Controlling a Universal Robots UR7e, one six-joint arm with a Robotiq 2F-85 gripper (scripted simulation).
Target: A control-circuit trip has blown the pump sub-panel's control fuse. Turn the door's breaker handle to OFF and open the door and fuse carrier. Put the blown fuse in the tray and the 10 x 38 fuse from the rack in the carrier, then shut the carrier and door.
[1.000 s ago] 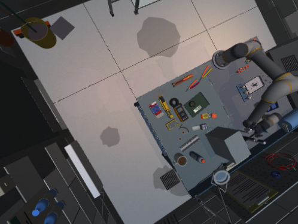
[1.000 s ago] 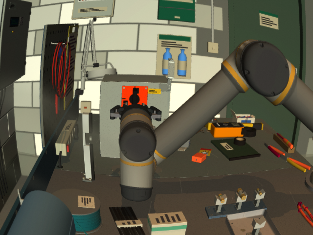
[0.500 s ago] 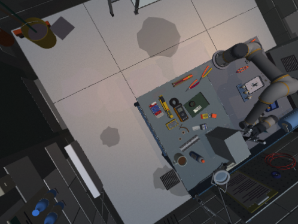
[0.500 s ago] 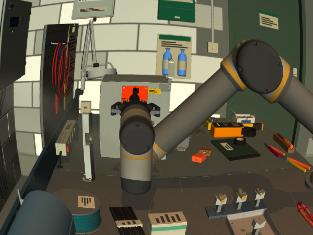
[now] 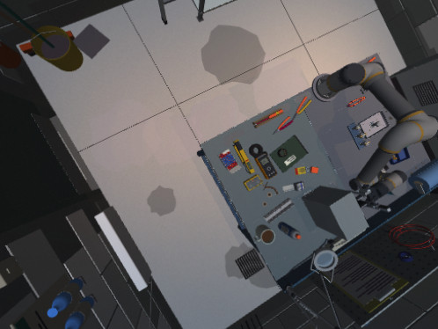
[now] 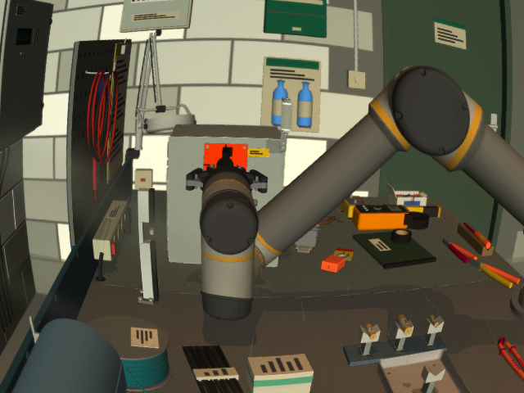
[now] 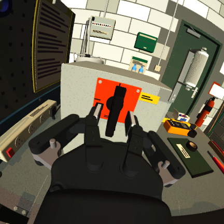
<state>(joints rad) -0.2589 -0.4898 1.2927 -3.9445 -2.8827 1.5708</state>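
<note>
The grey pump sub-panel (image 6: 224,190) stands on the bench with its door closed. A black breaker handle (image 7: 115,110) points up on the door's red plate (image 7: 116,102). My gripper (image 7: 114,116) is open in front of the door, one finger to either side of the handle, holding nothing. The fuse rack (image 6: 395,338) with three fuses stands at the near edge of the bench, with the tray (image 6: 417,374) in front of it. The fuse carrier inside the panel is hidden.
A white box (image 6: 280,372), a wire spool (image 6: 144,353) and a blue cylinder (image 6: 67,359) sit at the near edge. A power strip (image 7: 24,127) lies left of the panel, an upright white post (image 6: 146,241) beside it. An orange meter (image 6: 381,215), a green pad (image 6: 393,249) and screwdrivers (image 6: 482,258) lie to the right.
</note>
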